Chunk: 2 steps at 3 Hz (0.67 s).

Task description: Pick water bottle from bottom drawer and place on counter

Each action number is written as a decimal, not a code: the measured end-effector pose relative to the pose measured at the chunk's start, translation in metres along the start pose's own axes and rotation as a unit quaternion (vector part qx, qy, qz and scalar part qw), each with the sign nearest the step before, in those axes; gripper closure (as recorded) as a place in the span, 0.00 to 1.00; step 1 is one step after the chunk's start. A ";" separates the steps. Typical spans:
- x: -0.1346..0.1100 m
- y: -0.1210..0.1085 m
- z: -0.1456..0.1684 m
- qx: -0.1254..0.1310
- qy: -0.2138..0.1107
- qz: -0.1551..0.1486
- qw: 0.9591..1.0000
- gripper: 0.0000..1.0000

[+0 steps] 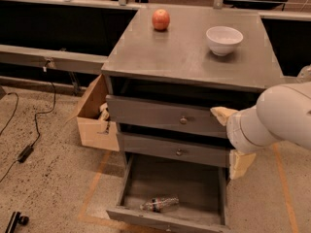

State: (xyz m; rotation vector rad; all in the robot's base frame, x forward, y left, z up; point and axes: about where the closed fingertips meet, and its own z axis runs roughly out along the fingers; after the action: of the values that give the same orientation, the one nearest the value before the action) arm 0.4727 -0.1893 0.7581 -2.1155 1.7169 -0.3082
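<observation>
The water bottle [160, 204] lies on its side near the front of the open bottom drawer [194, 181], white cap pointing left. The grey counter [189, 52] tops the cabinet. My gripper [232, 140] hangs at the cabinet's right, in front of the two upper drawers. Its cream fingers [222, 114] are spread apart and hold nothing. It is above and to the right of the bottle, well clear of it. The white arm enters from the right edge.
A red apple [161, 19] and a white bowl [224, 39] stand on the counter's far part. An open cardboard box [95, 115] sits against the cabinet's left side. A cable and power brick [24, 152] lie on the floor at left.
</observation>
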 end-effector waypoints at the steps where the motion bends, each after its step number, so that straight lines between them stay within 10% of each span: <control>1: -0.001 -0.001 -0.001 0.001 -0.001 0.001 1.000 0.00; 2: 0.016 0.013 0.044 -0.004 0.008 -0.005 1.000 0.00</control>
State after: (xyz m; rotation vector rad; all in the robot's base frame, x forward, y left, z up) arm 0.4829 -0.1997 0.7114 -2.1327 1.7195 -0.3215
